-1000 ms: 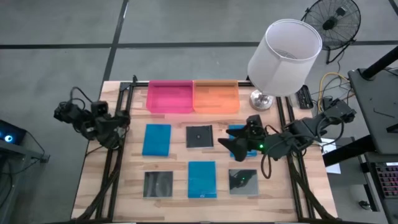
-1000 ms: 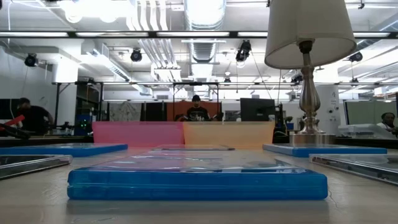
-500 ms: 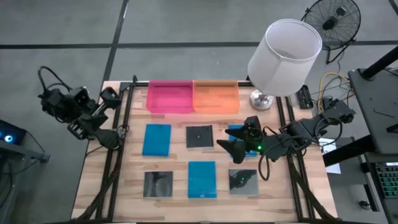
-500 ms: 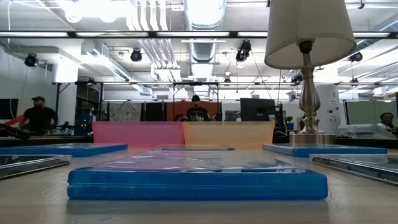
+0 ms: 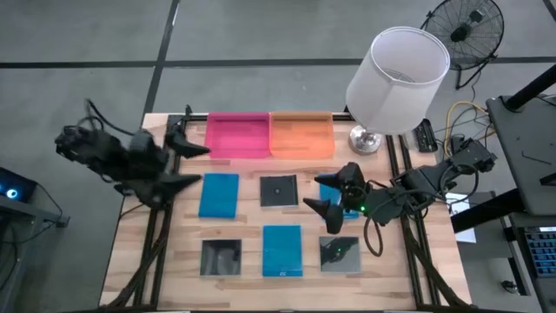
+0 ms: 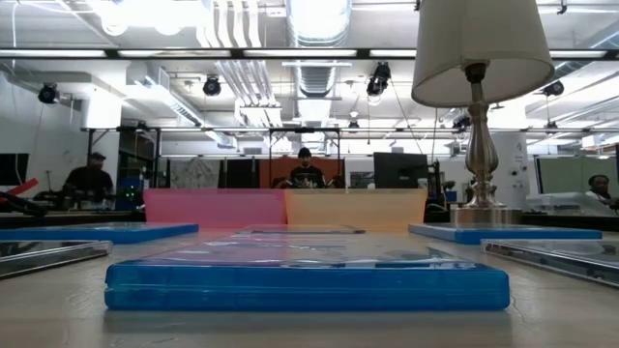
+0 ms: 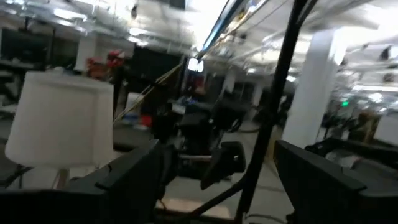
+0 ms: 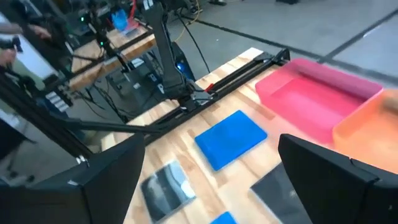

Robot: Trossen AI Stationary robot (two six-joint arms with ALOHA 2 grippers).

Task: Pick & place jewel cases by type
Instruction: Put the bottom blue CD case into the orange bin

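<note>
Jewel cases lie in two rows on the wooden table (image 5: 248,265), placed here against the pink tray (image 5: 236,136) at the far edge. Left of that tray and slightly nearer, the left gripper (image 5: 187,161) hangs over the table's left rail with its fingers spread wide, holding nothing. Just nearer than the tray lies a blue case (image 5: 219,195); a black case (image 5: 278,190) sits to its right, below the seam with the orange tray (image 5: 301,136). Nearer still are a black case (image 5: 221,256), a middle blue case (image 5: 282,250) and another black case (image 5: 340,253). Farther right, the right gripper (image 5: 322,194) hovers wide open over the third blue case (image 5: 329,183), gripping nothing. A lamp (image 5: 395,83) stands right of the orange tray.
</note>
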